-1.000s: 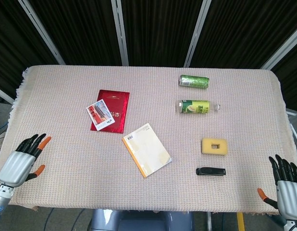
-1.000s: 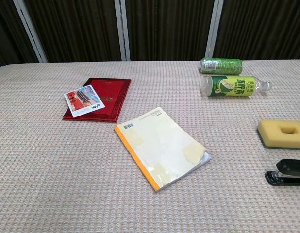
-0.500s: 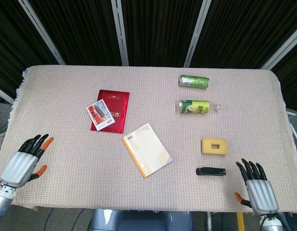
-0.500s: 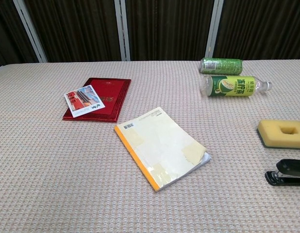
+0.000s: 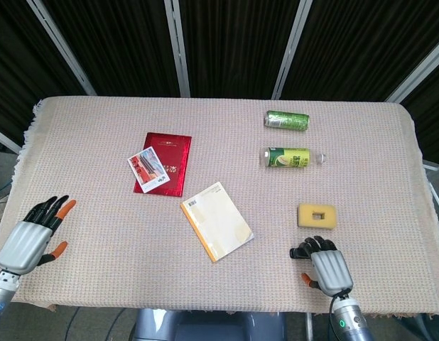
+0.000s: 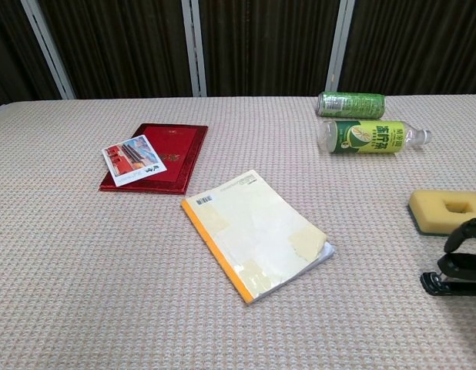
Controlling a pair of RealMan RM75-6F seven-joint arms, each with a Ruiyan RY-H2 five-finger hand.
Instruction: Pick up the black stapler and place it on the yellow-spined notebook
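Your right hand [image 5: 327, 268] sits over the black stapler [image 5: 300, 252] near the bench's front edge toward the right corner, fingers curved down across the stapler's top; whether they actually grip it you cannot tell from either view. In the chest view the black stapler [image 6: 450, 279] lies flat on the cloth at the right edge of frame, with dark fingertips [image 6: 467, 231] arching just above it. Your left hand [image 5: 33, 238] hovers at the front left corner of the bench [image 5: 99, 234], fingers apart, holding nothing. The yellow-spined notebook [image 5: 217, 220] lies closed and flat near the middle of the bench, turned at an angle, its yellow spine on the left long side, well apart from the stapler. A yellow sponge [image 5: 317, 215] with a rectangular recess lies just behind the stapler. A green-labelled plastic bottle [image 5: 290, 157] lies on its side further back on the right half, and a green can [image 5: 287, 119] lies on its side behind it, near the far edge. A red booklet [image 5: 165, 163] lies left of centre, with a picture card [image 5: 148, 168] resting on its left front corner. A woven beige cloth covers the whole bench.
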